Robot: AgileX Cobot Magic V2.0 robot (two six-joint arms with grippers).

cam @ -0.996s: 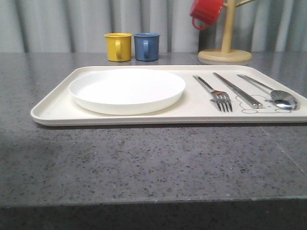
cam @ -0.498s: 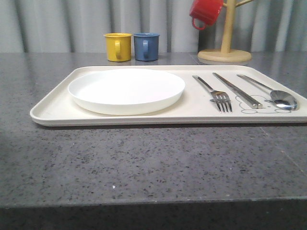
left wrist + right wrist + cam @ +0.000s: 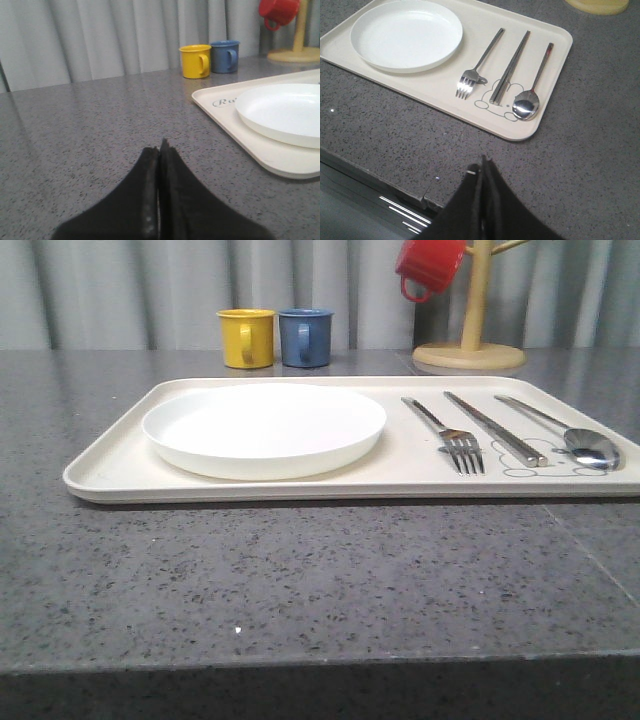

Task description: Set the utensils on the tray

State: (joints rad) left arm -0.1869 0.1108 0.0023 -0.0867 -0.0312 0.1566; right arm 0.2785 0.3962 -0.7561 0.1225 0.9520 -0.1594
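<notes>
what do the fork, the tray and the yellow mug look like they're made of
Fork: polished metal, probably stainless steel, with bright mirror-like glints on the tines. Tray: matte cream, likely plastic or melamine, with a smooth moulded rim and rounded corners. Yellow mug: glossy, even colour and soft highlights; could be glazed ceramic or enamelled metal, the pictures do not settle which.

a round white plate (image 3: 264,429); behind it, a yellow mug (image 3: 246,337) beside a blue mug (image 3: 305,336), a red mug (image 3: 430,267) hanging on a wooden mug tree (image 3: 470,340).

Silver fork (image 3: 455,437), chopsticks (image 3: 495,427), spoon (image 3: 575,437) lying parallel on cream tray (image 3: 110,465)
</notes>
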